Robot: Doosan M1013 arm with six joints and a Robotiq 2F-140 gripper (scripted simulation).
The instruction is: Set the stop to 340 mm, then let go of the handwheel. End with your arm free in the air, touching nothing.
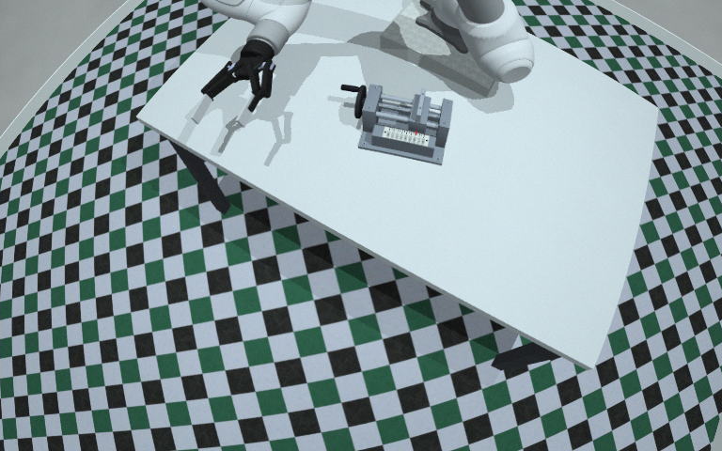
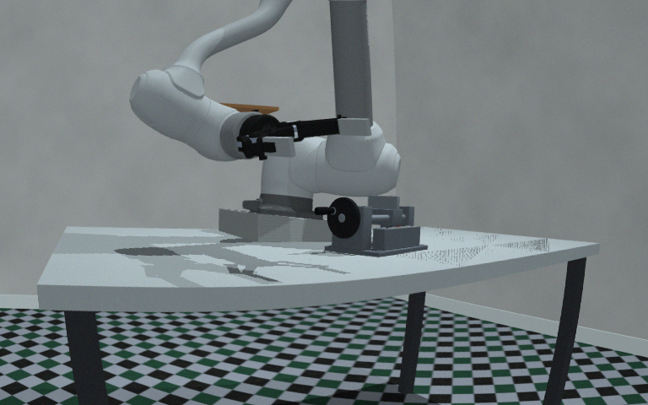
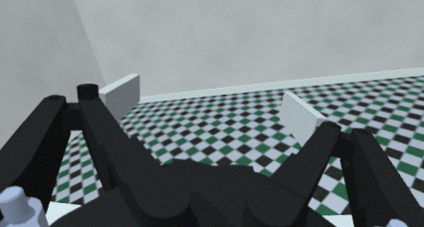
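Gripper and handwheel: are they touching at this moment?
Apart. The top view shows the open gripper near the table's corner, with bare table between it and the handwheel; the exterior view shows it well above.

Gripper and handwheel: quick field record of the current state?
gripper: open, empty, held above the table's corner
handwheel: black, on the stop fixture's end facing the gripper, untouched
stop fixture: grey, mid-table, scale with red pointer on its front
gripper to handwheel: apart, no contact
table: white
scale reading: too small to tell
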